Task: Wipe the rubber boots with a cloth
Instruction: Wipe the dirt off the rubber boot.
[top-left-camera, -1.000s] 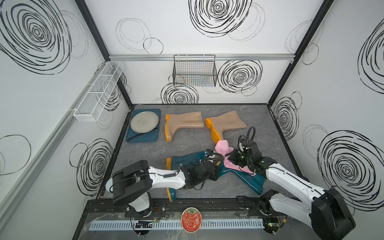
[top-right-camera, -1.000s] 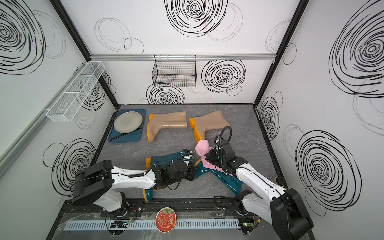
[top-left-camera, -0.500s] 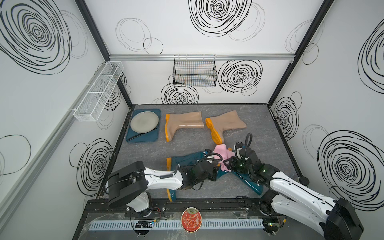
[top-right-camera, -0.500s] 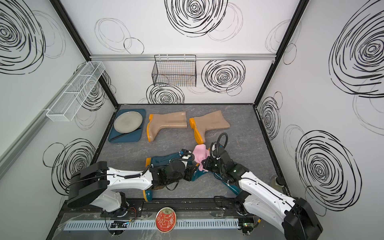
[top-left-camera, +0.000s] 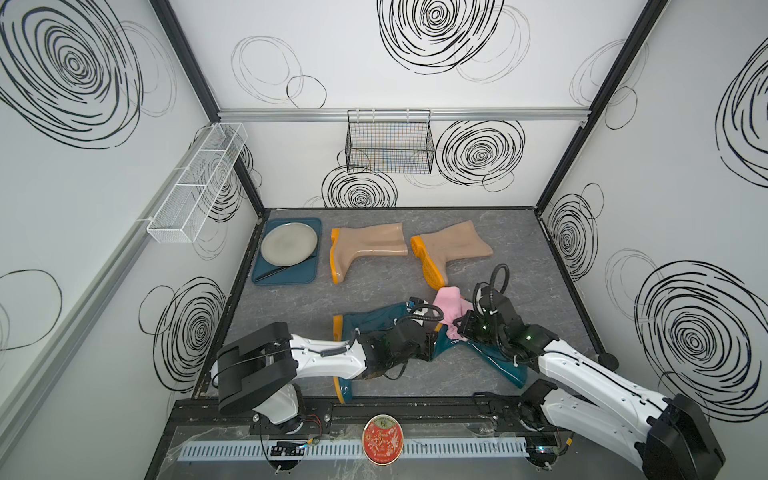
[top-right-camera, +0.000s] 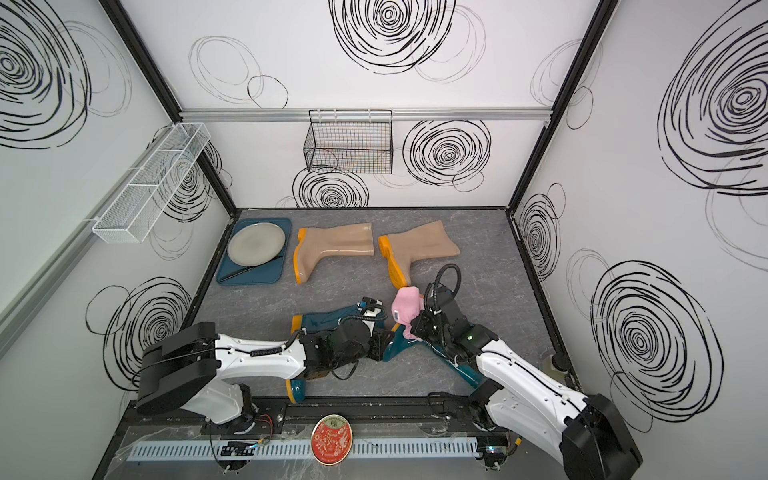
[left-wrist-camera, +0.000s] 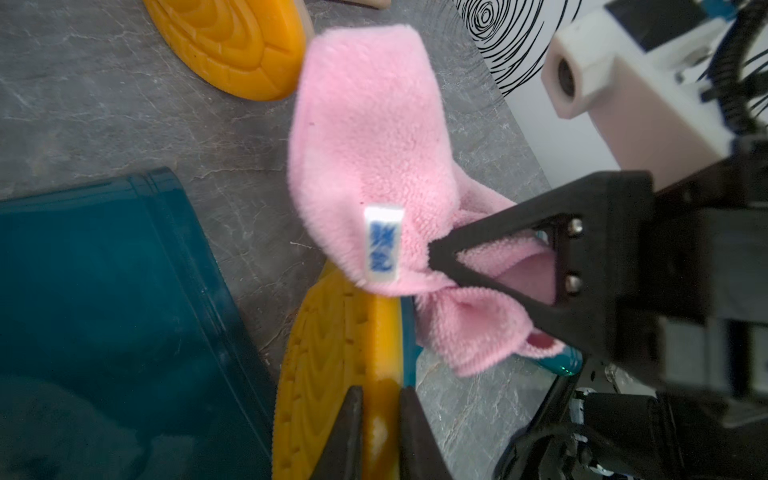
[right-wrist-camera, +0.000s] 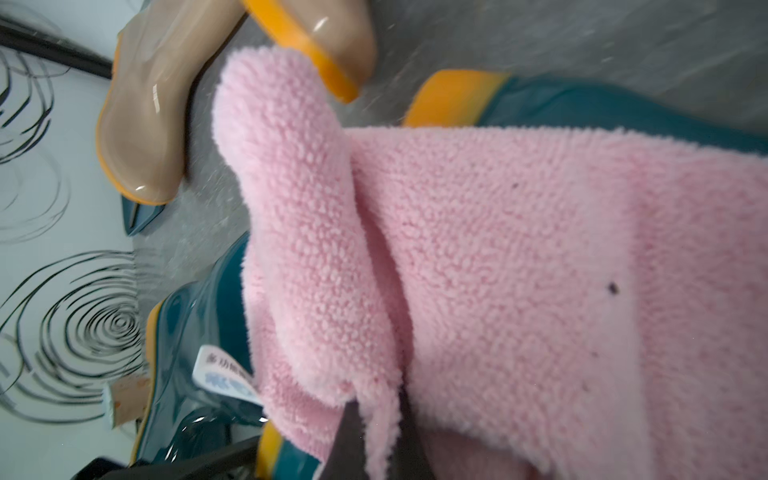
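Left gripper (left-wrist-camera: 381, 392) pinches sole (left-wrist-camera: 328, 374) of teal boot (top-left-camera: 484, 357).

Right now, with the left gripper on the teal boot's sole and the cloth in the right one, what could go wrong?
1. The left gripper pinches the teal boot only by its thin sole edge; wiping pressure could twist it free.
2. The right gripper holds just a small bunch of cloth; the loose end may snag on the tan boot beside it.
3. Both grippers sit close together; a wide stroke may make them collide.
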